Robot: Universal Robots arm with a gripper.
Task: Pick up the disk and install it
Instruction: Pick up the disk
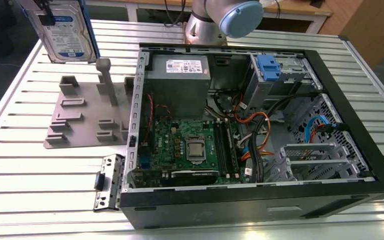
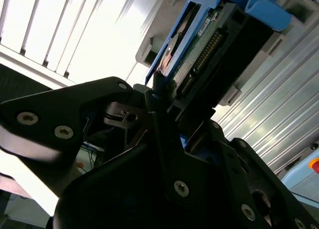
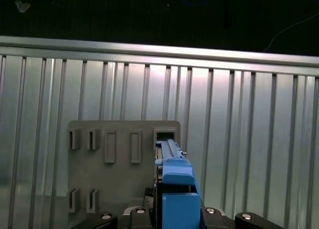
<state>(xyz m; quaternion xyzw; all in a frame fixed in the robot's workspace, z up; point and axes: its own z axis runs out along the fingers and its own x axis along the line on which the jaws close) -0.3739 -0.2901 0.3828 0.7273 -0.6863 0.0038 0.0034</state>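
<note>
A slatted metal tabletop (image 1: pixel 18 165) carries everything. On it, across the centre and the exterior view's right, lies an open black computer case (image 1: pixel 259 200), its green motherboard (image 1: pixel 178 145) exposed, with a grey power box (image 1: pixel 176 75) toward the back and a blue latch (image 1: pixel 267 66) on the drive cage beside it. To the exterior view's left of the case lies a flat grey holder plate (image 1: pixel 78 125) with raised slots and an upright post. The arm's (image 1: pixel 222 20) silver base with its blue cap stands at the top centre of the frame, behind the case. The disk (image 1: pixel 68 35) is in the upper left of the exterior view, held upright with its white-and-blue label facing the camera, clear of the holder plate and well apart from the case. In the second wrist view the black tool (image 2: pixel 162 97) is clamped tight on one end of the disk (image 2: pixel 214 44), the blue rail running along its edge. In the first wrist view the disk (image 3: pixel 174 189) shows edge-on above the holder plate (image 3: pixel 114 164).
</note>
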